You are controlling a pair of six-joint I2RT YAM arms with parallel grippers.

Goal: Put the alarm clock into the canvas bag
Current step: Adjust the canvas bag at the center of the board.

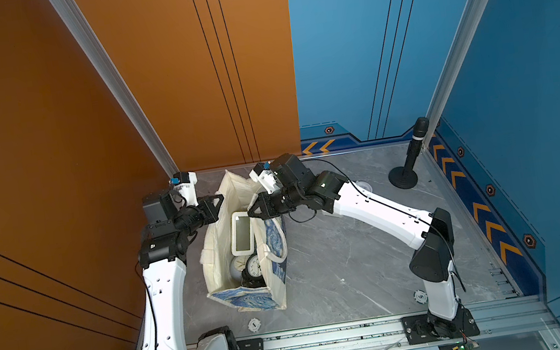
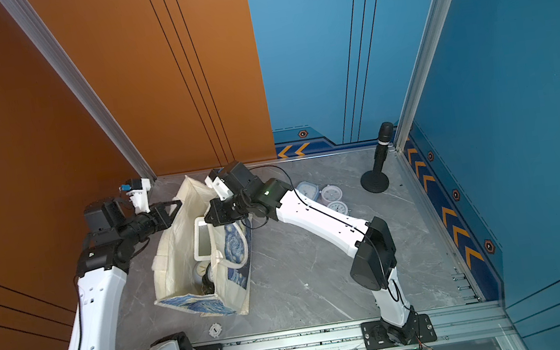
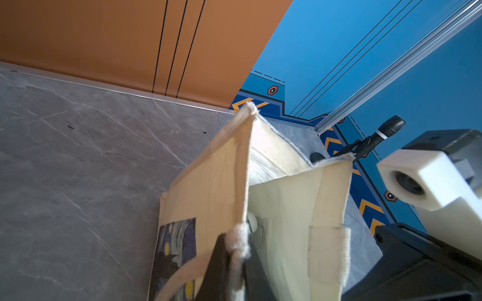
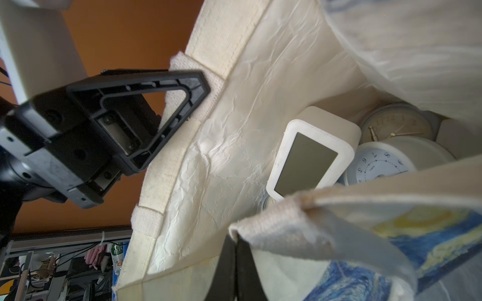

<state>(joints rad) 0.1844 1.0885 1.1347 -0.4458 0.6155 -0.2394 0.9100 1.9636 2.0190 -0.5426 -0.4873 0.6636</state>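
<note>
Grey surface [image 1: 340, 268]: both jaws pinch the rim of the canvas bag [image 1: 216, 237]; several alarm clocks [image 1: 242, 233] inside, three other clocks [image 2: 331, 193] outside at two o'clock.

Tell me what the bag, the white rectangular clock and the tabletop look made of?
Bag: cream woven cloth, likely canvas; coarse weave shows at its rim. Clock: matte white plastic, probably; smooth rounded corners. Tabletop: grey veined stone or stone-look laminate.

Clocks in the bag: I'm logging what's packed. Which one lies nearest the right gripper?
The white rectangular digital clock, right beside the right gripper. It alone has a flat grey screen; the round dial clocks lie farther along the canvas bag.
</note>
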